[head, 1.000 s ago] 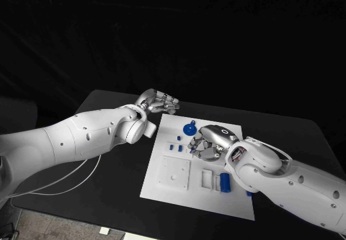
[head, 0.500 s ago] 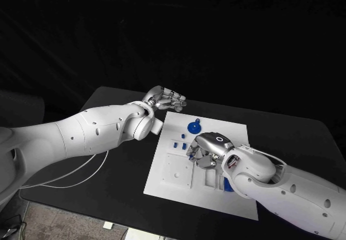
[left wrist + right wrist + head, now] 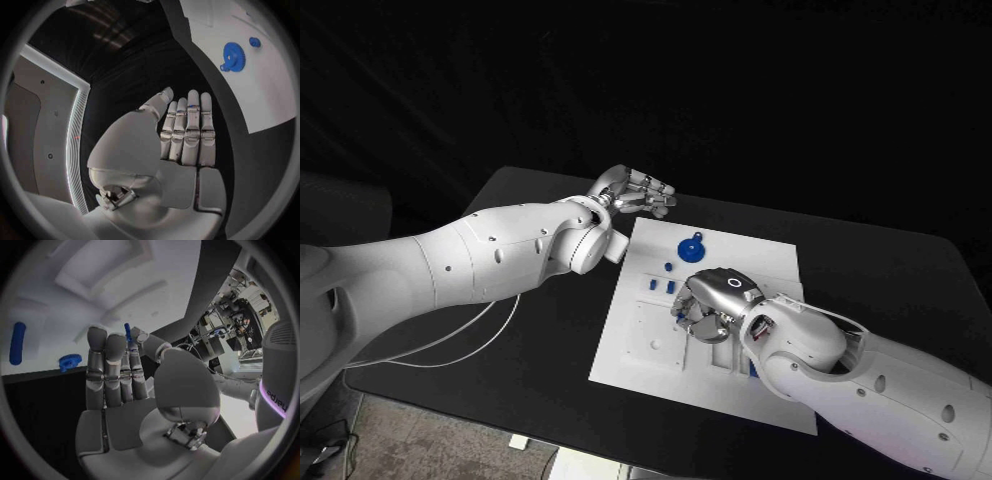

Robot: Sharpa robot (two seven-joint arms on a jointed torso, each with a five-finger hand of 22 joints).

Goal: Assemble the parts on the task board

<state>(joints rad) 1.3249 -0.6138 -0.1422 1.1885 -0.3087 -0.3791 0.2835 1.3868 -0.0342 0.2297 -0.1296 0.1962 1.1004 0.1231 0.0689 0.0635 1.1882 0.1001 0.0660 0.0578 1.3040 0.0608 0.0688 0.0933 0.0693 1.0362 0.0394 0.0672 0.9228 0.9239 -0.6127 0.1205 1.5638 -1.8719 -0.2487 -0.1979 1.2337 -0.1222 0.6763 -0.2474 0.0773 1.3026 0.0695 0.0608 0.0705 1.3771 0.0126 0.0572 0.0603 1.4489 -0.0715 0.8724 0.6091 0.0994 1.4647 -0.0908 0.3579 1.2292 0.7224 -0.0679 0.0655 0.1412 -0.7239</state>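
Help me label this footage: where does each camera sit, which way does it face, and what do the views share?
Head view: from the robot's head, down at the task board; both white arms, left hand, right hand.
Left wrist view: behind the left hand, facing the board's edge and blue gear.
Right wrist view: behind the right hand, which pinches a small blue part over the board.
Shared: board; the gear in head and left wrist views.

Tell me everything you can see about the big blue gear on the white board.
The big blue gear is a flat, toothed disc that looks like matte plastic, with a raised hub at its centre and a small blue tab at its edge, seen clearly in the left wrist view. It lies flat near the far end of the task board. Nothing touches it; the left robot hand hangs beyond the board's corner.
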